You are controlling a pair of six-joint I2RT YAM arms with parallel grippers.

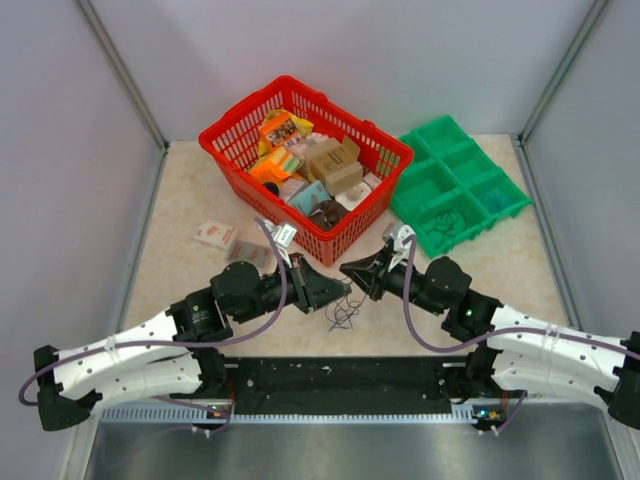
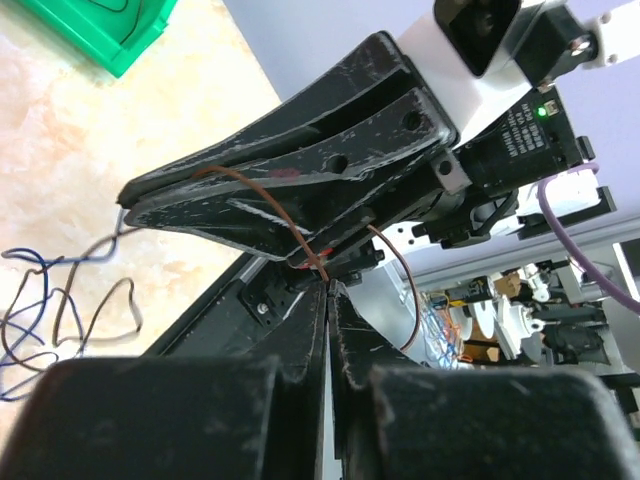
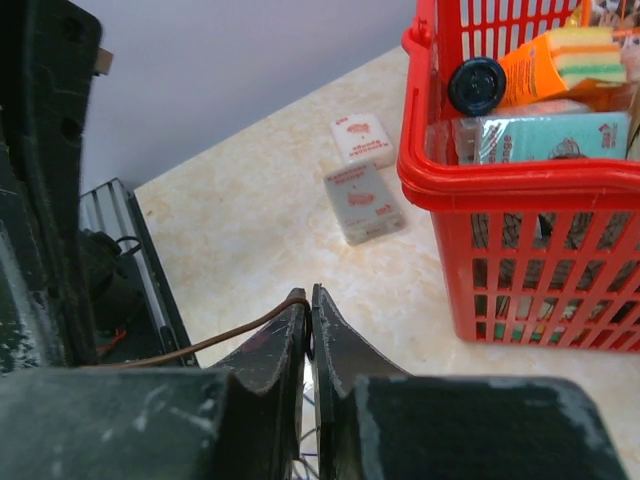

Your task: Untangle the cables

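Two grippers meet tip to tip high over the table, so I read the scene from my left side across.

My left gripper is pinched fully shut, and a thin brown strand is caught right at its tips. Between and just below the two sets of tips, the cables hang as a small limp tangle down to the tabletop. They form dark loops with some blue in them, near the front edge and apart from the red basket.

My right gripper has its fingers drawn narrow, almost touching. The brown strand runs into the gap at its tips, so I judge it is gripping that strand too. Farther right sits the green tray, well apart from the work.

I expect these wires to weigh almost nothing and to have no stiffness: they will sag, swing and follow any pull. They look thin enough to slide out between the pads, and a hard tug would likely tighten a knot rather than open it. I would take hold on a free run just beside a knot, never in the bunched loops.
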